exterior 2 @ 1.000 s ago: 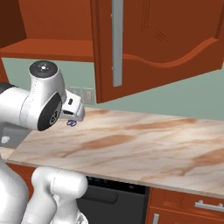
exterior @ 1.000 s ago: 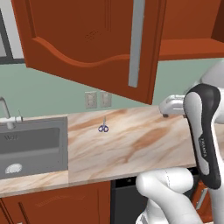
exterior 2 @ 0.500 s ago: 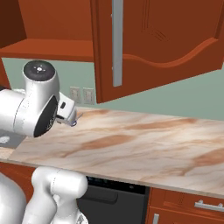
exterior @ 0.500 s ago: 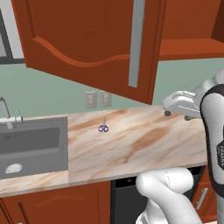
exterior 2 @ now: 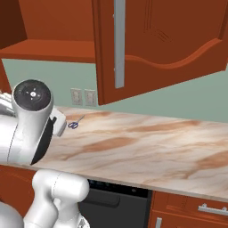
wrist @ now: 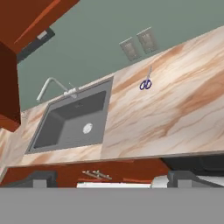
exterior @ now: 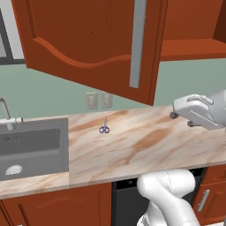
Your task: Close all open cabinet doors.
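One tall reddish-brown cabinet door [exterior: 88,48] stands swung wide open over the counter, its long silver bar handle [exterior: 137,44] facing me. From the right base view a second open door [exterior 2: 169,40] and its handle [exterior 2: 119,44] hang forward of the open cabinet shelf [exterior 2: 49,49]. My gripper [exterior: 182,119] hovers at the right above the counter, below the first door's lower corner and apart from it. Its jaws are open and hold nothing. In the hand view the gripper [wrist: 111,179] looks down at the counter, with the door's edge [wrist: 11,87] at the left.
A marble counter [exterior: 145,145] runs along the green wall. Small blue scissors [exterior: 104,128] lie near two wall outlets [exterior: 98,100]. A grey sink [exterior: 31,145] with a faucet [wrist: 54,85] sits at the left. A dark dishwasher front [exterior 2: 116,205] is below.
The arm has swung to the right and its dark upper link has left the left base view. The hand has shifted a little right and down. The doors have not moved.
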